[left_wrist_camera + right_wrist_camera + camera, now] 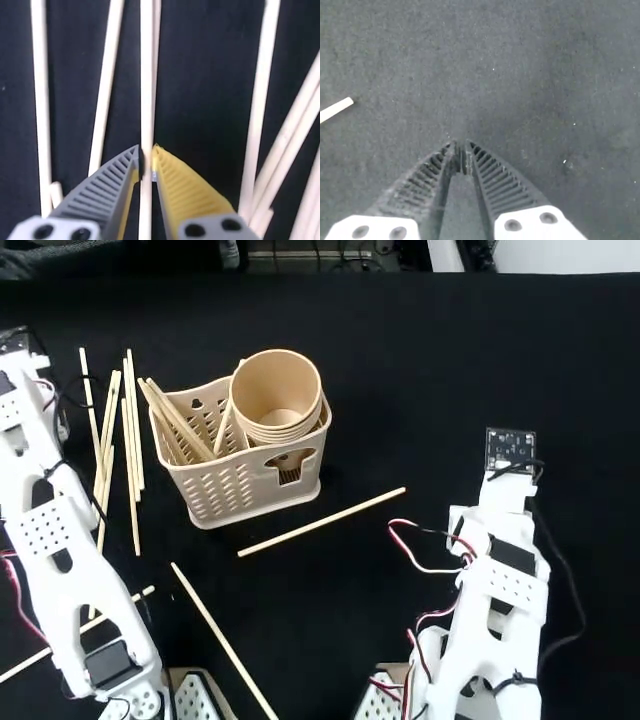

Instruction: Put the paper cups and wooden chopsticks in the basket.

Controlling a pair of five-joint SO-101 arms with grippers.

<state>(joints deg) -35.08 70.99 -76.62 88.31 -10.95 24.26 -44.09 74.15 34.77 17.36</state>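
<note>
1. High view, overall layout: beige slotted basket (235, 485) stands left of centre on the black desk (450, 360). One arm runs along the desk's left edge, the other sits at lower right.
2. Same view, task items already in: paper cups (276, 390), a nested tan stack, stand upright in the basket's right-hand compartment. Stowed chopsticks (175, 415) lean in the left-hand compartment w/ ends above the rim.
3. Same view, items on the desk:
   - Loose chopsticks (130, 455) lie roughly parallel, just left of the basket.
   - Slanted chopstick (322, 521) lies in front of the basket & to its right.
   - Front chopstick (222, 640) lies diagonally, nearer the arm bases.
4. L wrist view, close-up detail: left claw (146, 150), w/ one grey & one yellow finger, is clenched on the gripped chopstick (146, 75). This pale stick runs straight between the tips & touches both. Neighbouring sticks lie on either side, apart from the fingers.
5. R wrist view: right claw (461, 150), both fingers dark, is clenched w/ nothing between the tips, over bare black cloth. A chopstick end (335, 109) shows at the edge, well apart from the claw.
</note>
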